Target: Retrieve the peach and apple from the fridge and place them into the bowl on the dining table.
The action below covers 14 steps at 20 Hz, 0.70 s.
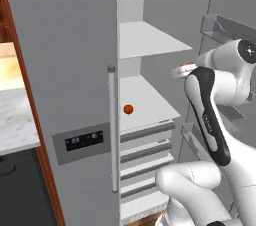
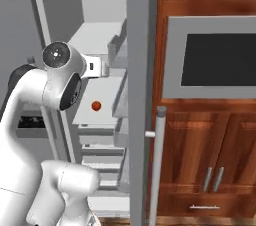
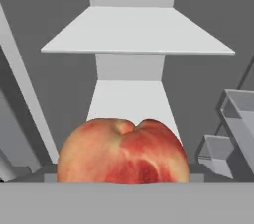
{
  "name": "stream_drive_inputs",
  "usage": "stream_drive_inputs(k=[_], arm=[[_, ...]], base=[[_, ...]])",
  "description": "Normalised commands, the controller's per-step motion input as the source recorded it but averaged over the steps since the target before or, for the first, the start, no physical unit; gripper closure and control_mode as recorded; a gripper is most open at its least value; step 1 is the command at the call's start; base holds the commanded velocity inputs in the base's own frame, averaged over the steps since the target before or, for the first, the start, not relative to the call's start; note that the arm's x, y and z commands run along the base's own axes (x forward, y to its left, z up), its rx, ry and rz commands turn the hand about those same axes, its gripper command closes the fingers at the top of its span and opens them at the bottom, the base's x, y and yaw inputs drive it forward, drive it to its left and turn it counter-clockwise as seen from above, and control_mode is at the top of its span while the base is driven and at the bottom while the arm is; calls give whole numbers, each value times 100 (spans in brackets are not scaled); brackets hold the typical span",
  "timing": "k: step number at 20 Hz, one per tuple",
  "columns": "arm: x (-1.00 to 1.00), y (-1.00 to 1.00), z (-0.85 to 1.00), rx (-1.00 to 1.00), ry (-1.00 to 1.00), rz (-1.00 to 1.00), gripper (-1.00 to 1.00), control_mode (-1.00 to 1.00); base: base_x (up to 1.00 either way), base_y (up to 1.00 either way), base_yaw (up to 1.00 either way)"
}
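Fridge with 1 door swung open, white shelves exposed. The peach sits directly ahead of the tool in the hand view, close against the camera, with 2 shelves receding beyond it. Whether the tool is spread or pinching the peach cannot be told, as its tips are hidden. The apple rests on the middle shelf, below and to the left of the arm's wrist, well apart from it; seen also from the right
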Motion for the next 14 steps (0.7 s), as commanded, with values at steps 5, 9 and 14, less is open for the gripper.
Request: stream_drive_inputs(k=[5,9,14], arm=[[0,0,0,0,0,0,100,100],[0,0,0,0,0,0,100,100],[0,0,0,0,0,0,100,100]], base=[[-100,2,-40],[-96,3,-42],[-89,0,-49]])
